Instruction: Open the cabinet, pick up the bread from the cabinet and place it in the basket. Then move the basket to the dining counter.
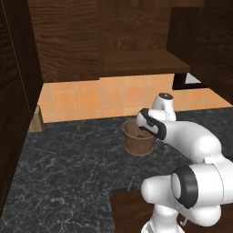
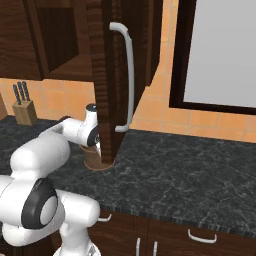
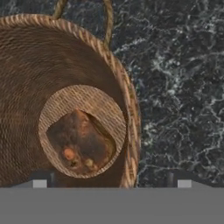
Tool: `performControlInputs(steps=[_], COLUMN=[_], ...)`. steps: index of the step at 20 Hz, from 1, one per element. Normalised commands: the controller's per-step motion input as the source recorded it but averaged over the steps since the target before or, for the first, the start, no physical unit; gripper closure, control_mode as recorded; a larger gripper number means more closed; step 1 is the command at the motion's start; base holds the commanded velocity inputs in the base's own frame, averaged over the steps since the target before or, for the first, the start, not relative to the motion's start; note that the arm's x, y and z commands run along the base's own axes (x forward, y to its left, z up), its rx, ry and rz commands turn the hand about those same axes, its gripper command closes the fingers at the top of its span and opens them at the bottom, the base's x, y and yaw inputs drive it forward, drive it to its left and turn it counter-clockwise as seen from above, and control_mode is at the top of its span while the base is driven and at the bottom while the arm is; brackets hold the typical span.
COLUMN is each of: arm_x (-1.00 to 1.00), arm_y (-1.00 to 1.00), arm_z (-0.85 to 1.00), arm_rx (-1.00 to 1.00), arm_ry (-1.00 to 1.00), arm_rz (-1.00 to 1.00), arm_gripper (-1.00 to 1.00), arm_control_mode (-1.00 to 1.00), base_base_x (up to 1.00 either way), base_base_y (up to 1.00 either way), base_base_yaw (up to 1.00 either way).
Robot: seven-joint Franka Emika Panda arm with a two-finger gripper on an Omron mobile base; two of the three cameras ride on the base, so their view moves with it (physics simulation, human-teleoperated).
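On the black marbled worktop (image 1: 63,182), under the opened dark wood cabinet (image 2: 107,75), my gripper (image 3: 109,183) hangs spread and empty over the brown woven basket (image 3: 26,65) — the brown bread lump (image 3: 81,142) lies inside — carrying to the dining counter remains.

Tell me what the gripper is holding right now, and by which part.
Nothing. The gripper is open above the basket, and the bread lies loose on the basket's bottom.
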Motion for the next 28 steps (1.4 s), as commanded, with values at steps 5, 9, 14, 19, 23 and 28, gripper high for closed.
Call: performControlInputs(steps=[5,9,14,19,23,28], arm_x=[0.30,0.00,-0.01,-0.13,-0.56,-0.87], arm_y=[0.00,0.09,0.22,0.00,0.00,0.05], arm_z=[-0.23,-0.49,-0.52,-0.08,0.12,0.74], arm_rx=[0.00,0.00,0.00,0.00,0.00,-0.02], arm_ry=[0.02,0.05,0.02,0.03,-0.10,-0.17], arm_rz=[0.00,0.00,0.00,0.00,0.00,0.00], arm_gripper=[-1.00,1.00,1.00,1.00,1.00,1.00], arm_control_mode=[-1.00,-1.00,-1.00,-1.00,-1.00,-1.00], base_base_x=[0.00,0.00,0.00,0.00,0.00,0.00], base_base_y=[0.00,0.00,0.00,0.00,0.00,0.00], base_base_yaw=[0.00,0.00,0.00,0.00,0.00,0.00])
